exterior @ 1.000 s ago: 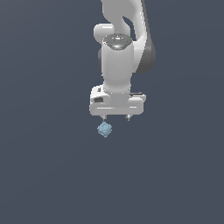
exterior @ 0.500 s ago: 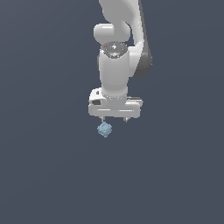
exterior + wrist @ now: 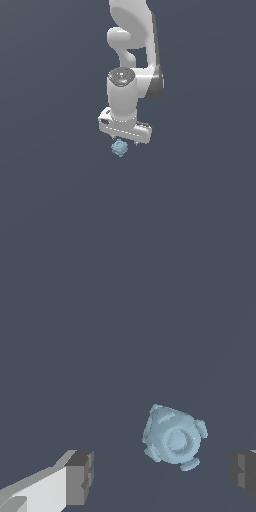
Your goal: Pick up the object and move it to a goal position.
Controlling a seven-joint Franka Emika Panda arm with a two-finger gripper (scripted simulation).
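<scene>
Two views: one far off the arm, one on my wrist.
My exterior camera looks from a distance; both share the object beneath the gripper.

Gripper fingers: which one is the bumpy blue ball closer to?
In the wrist view, the blue ball sits nearer the dark finger cut off at the picture's edge; the finger with the white arm attached is farther away.

Since a second ago we have turned the end effector about its upright axis: its white bar, earlier seen nearly square-on, now runs slanted, with the end on the exterior view's left higher than the other. We have also brought it lower over the object, so the gap between bar and object has shrunk and the object now sits just beneath it.
</scene>
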